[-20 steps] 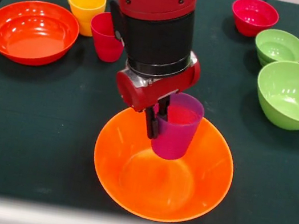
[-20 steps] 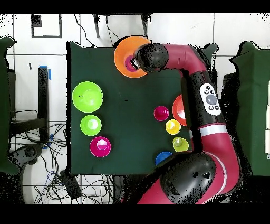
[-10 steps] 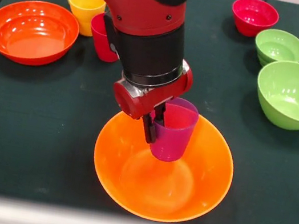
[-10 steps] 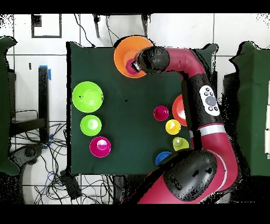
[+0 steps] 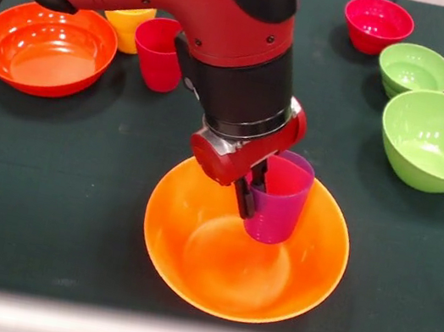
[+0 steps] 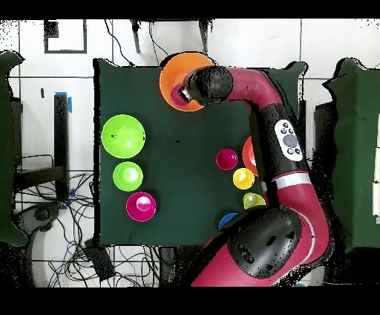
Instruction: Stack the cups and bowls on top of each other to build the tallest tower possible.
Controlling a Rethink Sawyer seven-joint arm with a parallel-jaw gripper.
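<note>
The gripper (image 5: pixel 254 191) is clamped on the rim of the purple cup (image 5: pixel 278 200), and it has slid right, nudging the large orange bowl (image 5: pixel 244 247) with it. The cup hangs upright inside that bowl near the desk's (image 5: pixel 71 191) front edge, with no tower built yet.

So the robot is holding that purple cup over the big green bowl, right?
Not quite. The gripper does hold the purple cup, but over the large yellow-orange bowl, as the front view shows. The large green bowl sits apart, with nothing in it.
</note>
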